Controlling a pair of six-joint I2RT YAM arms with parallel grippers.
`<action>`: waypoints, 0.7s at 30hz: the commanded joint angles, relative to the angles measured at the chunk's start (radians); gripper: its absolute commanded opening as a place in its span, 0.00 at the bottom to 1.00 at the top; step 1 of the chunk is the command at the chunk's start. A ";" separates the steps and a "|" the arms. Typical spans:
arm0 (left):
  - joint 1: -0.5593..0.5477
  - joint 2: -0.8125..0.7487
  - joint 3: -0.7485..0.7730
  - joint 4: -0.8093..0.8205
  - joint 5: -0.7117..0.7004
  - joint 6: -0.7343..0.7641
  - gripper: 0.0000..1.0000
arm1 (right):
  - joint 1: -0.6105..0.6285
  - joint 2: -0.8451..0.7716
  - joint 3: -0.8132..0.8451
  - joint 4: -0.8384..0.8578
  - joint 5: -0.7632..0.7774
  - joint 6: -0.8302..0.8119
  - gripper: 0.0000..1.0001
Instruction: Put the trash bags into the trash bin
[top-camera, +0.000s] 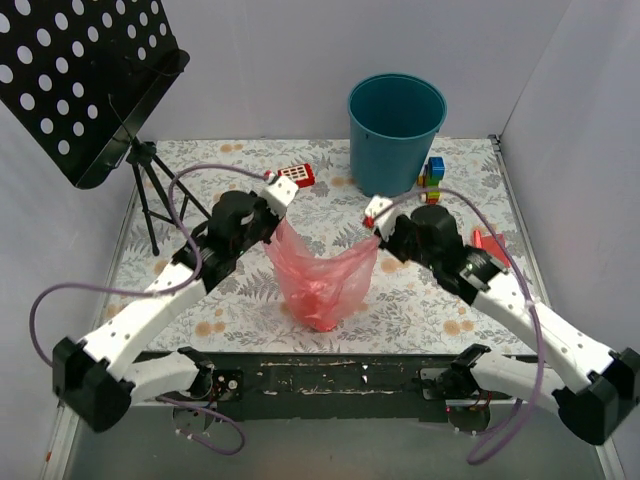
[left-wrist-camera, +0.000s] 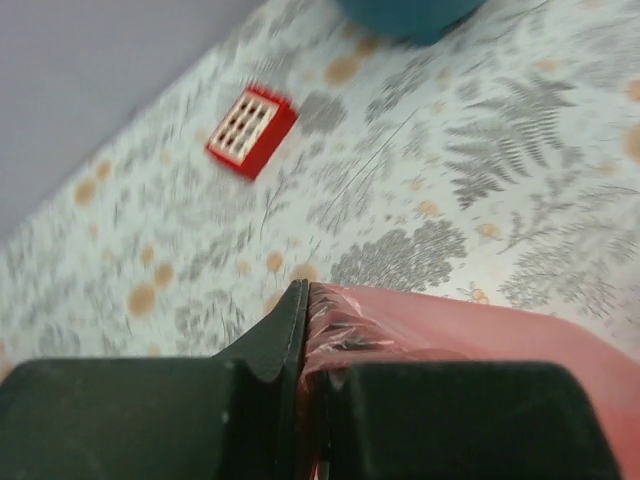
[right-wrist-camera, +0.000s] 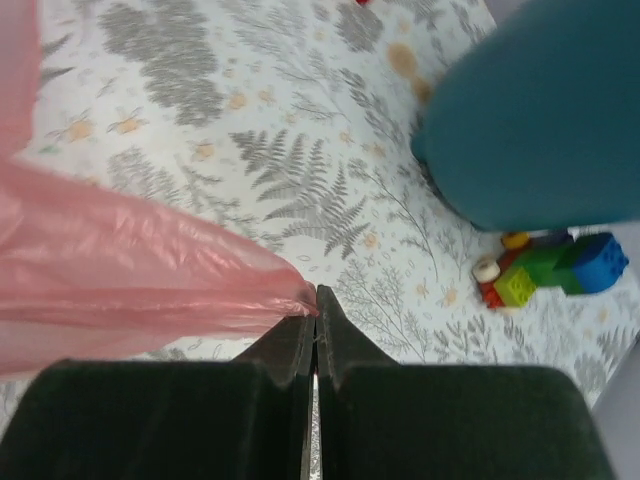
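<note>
Both white arms reach forward from the near edge of the counter (top-camera: 420, 300) and bend inward toward each other at the wrists. The left claw (top-camera: 281, 222) is pinched tight on one top corner of a trash bag (top-camera: 322, 275). The right claw (top-camera: 377, 238) is pinched tight on the opposite top corner. In each wrist view the black fingers meet, with thin film caught between their tips.

The trash bag hangs stretched between the two claws at the middle of the counter and sags to a narrow point below them. It is translucent red-pink plastic, glossy, crinkled and floppy.

The trash bin (top-camera: 396, 120) stands upright at the far edge of the counter, well apart from the bag. It is a round teal-blue bucket with tapered sides and a rolled rim.

A small red block with a white grid (top-camera: 297, 176) lies to the bin's left. Colourful toy bricks (top-camera: 432, 175) sit just beside its right. The counter carries a grey fern print with orange flowers.
</note>
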 joint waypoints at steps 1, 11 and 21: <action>0.031 0.233 0.184 -0.351 -0.447 -0.400 0.00 | -0.177 0.200 0.267 -0.057 0.091 0.271 0.01; 0.068 0.575 0.883 -0.059 -0.618 -0.207 0.00 | -0.282 0.886 1.398 -0.166 -0.080 0.403 0.01; -0.022 0.758 1.365 0.996 -0.252 0.208 0.00 | -0.255 0.931 1.689 0.987 0.075 -0.063 0.01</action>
